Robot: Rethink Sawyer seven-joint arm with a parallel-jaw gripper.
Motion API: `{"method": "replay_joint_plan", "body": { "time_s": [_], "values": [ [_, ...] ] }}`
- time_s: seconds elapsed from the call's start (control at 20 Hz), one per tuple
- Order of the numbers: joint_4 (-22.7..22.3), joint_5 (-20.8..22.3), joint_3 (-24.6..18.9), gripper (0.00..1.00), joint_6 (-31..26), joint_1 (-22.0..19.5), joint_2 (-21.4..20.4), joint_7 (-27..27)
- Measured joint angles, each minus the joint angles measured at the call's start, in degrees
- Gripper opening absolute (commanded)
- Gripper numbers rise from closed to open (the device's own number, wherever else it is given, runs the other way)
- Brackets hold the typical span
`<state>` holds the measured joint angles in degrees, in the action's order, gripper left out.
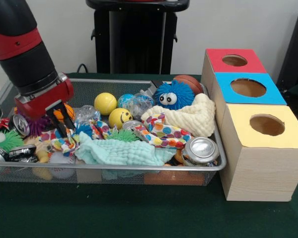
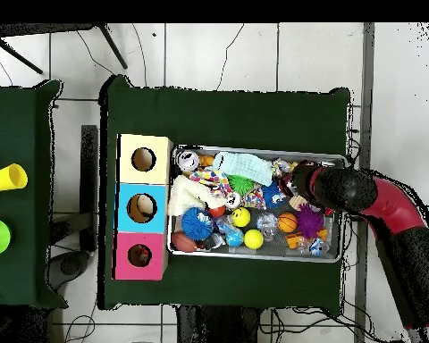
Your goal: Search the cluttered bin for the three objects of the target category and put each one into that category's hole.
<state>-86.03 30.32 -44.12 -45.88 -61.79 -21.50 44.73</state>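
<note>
The silver wire-mesh bin [image 1: 139, 81] is full of mixed toys and cloths; it also shows in the overhead view [image 2: 254, 258]. My gripper [image 1: 62, 120] is down among the clutter at the bin's left end, its black fingers [image 1: 55, 120] standing apart. A small orange, black-striped toy [image 1: 68, 111] shows between and just behind them; I cannot tell whether they touch it. In the overhead view the gripper [image 2: 300, 180] is beside that orange toy [image 2: 288, 221]. The red-ringed hole [image 1: 234, 60] is on the farthest box, also seen from overhead [image 2: 139, 255]. Other toys are partly hidden.
The blue-ringed hole [image 1: 248, 87] and yellow-ringed hole [image 1: 266, 124] lie nearer the camera. The bin holds a blue fuzzy ball [image 1: 174, 95], a toy basketball [image 1: 189, 81], yellow balls [image 1: 105, 103], a mint cloth [image 1: 120, 152], a cream cloth [image 1: 191, 117] and cans [image 1: 202, 149].
</note>
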Motion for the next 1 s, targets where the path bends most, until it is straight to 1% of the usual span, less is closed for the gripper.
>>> {"method": "replay_joint_plan", "body": {
  "time_s": [0.1, 0.2, 0.35, 0.4, 0.6, 0.7, 0.75, 1.0],
  "values": [
    [-1.6, 0.0, -0.1, 0.00, 0.0, 0.0, -1.5, 0.0],
    [-4.9, 0.0, -0.1, 0.00, 0.0, 0.0, -4.6, 0.0],
    [-7.5, 0.0, -0.1, 0.00, 0.2, 0.0, -7.0, 0.0],
    [-9.7, 0.0, -0.1, 0.00, 0.2, 0.2, -9.0, 0.0],
    [-13.1, 0.0, -0.1, 0.00, 0.5, 0.7, -12.0, 0.0],
    [-14.2, 0.0, -0.1, 0.00, 0.7, 1.0, -12.9, 0.0],
    [-15.8, 0.0, 0.0, 0.00, 1.3, 1.5, -14.1, 0.0],
    [-17.4, 0.0, 0.0, 0.00, 3.3, 2.6, -15.0, 0.0]
  ]
}}
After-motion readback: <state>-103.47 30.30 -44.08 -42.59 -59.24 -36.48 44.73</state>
